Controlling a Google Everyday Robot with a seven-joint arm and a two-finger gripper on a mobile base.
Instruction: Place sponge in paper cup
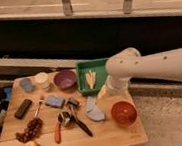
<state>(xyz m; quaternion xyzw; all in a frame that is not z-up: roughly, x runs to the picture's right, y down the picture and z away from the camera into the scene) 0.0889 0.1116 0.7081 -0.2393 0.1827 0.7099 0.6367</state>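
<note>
The gripper (pixel 103 92) hangs over the near right corner of the green tray (pixel 84 81); how it is set cannot be made out. The sponge (pixel 54 101) lies flat on the table (pixel 107 134), well to its left, slightly nearer than the paper cup (pixel 42 80).

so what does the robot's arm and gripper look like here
The arm is smooth off-white, made of thick rounded tubes joined by a bulbous elbow. No cables show. The gripper is a paler cream tip below that elbow, at the lower right corner of the green tray.
</note>
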